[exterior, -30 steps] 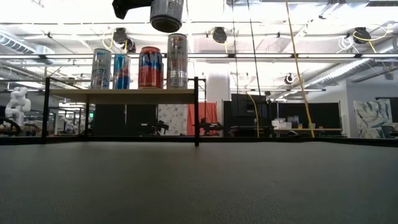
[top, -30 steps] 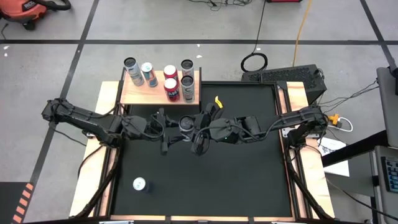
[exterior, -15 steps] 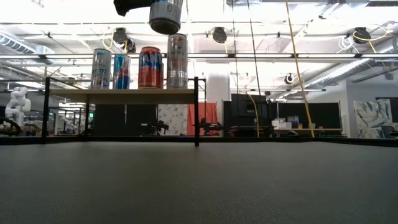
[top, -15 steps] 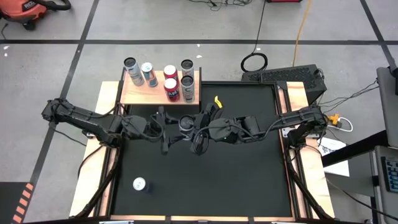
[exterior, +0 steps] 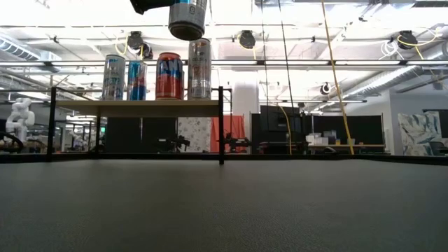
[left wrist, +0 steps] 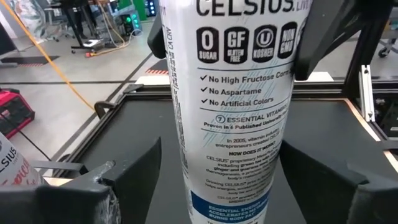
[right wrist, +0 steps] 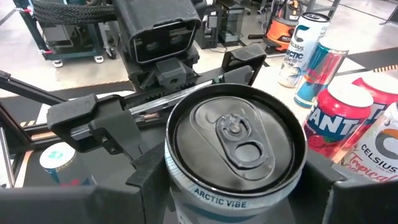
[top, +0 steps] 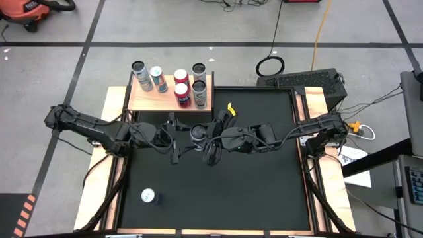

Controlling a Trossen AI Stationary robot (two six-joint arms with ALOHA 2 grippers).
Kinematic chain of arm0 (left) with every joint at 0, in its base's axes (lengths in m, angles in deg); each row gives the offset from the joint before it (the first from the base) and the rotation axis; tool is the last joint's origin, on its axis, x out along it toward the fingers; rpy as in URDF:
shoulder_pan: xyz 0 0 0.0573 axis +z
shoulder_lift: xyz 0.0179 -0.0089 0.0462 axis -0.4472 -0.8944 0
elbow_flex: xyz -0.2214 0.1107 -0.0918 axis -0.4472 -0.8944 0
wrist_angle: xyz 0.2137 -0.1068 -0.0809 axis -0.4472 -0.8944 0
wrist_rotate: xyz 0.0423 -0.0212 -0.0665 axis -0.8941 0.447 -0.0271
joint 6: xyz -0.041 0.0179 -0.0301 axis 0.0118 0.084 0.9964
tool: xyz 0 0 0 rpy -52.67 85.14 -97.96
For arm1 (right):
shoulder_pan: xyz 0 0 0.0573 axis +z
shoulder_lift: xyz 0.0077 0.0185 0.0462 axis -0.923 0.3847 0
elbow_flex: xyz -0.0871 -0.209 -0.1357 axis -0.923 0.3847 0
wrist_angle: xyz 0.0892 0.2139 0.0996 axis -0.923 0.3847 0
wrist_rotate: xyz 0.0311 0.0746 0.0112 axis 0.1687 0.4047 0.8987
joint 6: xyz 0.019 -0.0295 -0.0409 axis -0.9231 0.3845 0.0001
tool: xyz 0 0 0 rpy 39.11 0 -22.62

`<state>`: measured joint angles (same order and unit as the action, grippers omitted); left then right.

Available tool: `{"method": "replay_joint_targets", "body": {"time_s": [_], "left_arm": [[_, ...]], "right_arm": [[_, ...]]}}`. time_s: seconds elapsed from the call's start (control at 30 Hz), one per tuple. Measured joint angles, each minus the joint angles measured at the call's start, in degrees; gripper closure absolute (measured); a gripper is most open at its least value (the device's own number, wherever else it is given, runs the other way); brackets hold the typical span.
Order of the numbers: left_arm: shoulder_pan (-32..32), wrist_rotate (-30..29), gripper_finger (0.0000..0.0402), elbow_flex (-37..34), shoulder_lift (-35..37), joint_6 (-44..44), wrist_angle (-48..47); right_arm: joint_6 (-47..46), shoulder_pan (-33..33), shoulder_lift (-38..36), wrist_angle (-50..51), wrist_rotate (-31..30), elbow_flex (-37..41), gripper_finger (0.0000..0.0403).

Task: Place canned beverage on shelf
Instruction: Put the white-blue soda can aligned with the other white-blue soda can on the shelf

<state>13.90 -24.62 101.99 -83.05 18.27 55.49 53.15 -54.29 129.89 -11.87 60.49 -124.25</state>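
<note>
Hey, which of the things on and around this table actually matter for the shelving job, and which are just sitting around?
Job:
- held Celsius can
- right gripper gripping it
- left gripper, open beside it
- shelf
- cans on shelf
- can on mat

Lying about:
- yellow object
- cable coil on floor
- vacuum

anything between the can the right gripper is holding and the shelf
Nothing visible does. The Celsius can hangs above the mat, in front of the shelf. Six cans crowd its top; bare board shows only at its near left edge.
</note>
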Motion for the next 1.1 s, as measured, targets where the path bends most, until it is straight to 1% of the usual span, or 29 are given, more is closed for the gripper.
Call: {"method": "replay_joint_targets", "body": {"time_s": [0.17, 0.27, 0.4, 0.5, 0.63, 0.73, 0.83, 0.93, 1.1], "left_arm": [[-0.04, -0.04, 0.0083, 0.0, 0.0, -0.13, 1.77], [-0.04, 0.04, 0.0083, 0.0, 0.02, -1.67, 3.55], [-0.04, -0.07, 0.0083, 0.0, 0.02, -1.83, 3.6], [-0.07, -2.34, 0.0083, 0.0, 0.02, -1.37, 4.46], [-0.04, -2.73, 0.0083, 0.0, 0.0, 2.63, 5.91], [-0.04, -2.88, 0.0083, 0.0, -0.1, 2.93, 6.8], [0.32, -4.49, 0.0083, 0.01, -1.04, 3.04, 7.04], [1.03, -4.91, 0.0083, 0.02, -2.64, 3.06, 7.91], [1.78, -4.7, 0.0083, 0.02, -4.82, 2.99, 7.71]], "right_arm": [[0.19, 0.0, 0.0, -0.07, -0.2, 0.0, 0.0184], [0.5, -0.03, 0.0, -0.02, -0.2, 0.0, 0.0184], [0.62, -0.34, 0.0, -0.4, -0.16, 0.0, 0.0184], [0.71, -0.53, 0.0, -1.66, -0.31, 0.02, 0.0184], [0.53, -0.77, -0.01, -2.28, -0.34, 0.02, 0.0184], [-0.57, -1.14, -0.01, -3.06, -0.48, 0.04, 0.0184], [-0.68, -1.4, 0.18, -4.58, -0.49, 0.04, 0.0184], [-0.62, -1.46, 0.86, -6.83, -0.37, 0.06, 0.0184], [-0.42, -1.51, 1.58, -5.3, -0.61, 0.07, 0.0184]]}}
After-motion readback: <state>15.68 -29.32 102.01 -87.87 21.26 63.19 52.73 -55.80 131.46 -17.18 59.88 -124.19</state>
